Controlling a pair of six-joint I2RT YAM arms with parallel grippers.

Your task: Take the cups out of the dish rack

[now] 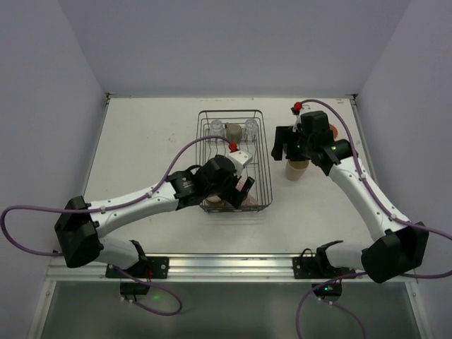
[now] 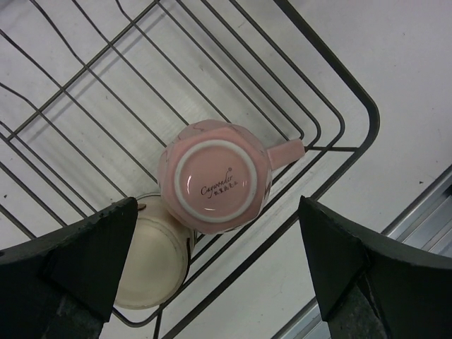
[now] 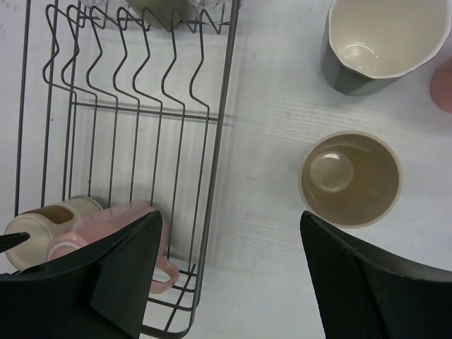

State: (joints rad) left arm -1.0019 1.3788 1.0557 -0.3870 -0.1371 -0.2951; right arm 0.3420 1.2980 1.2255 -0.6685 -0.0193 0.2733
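The upside-down pink cup [image 2: 215,185] sat right below the left fingers [image 2: 88,261] (spread wide); the right fingers [image 3: 367,282], also apart, were farther off.

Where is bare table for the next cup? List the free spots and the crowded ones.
Free: the table left of the dish rack, and the strip between the rack's right wall and the beige cup. Crowded: further right, where the beige cup, dark cup and pink cup stand close together.
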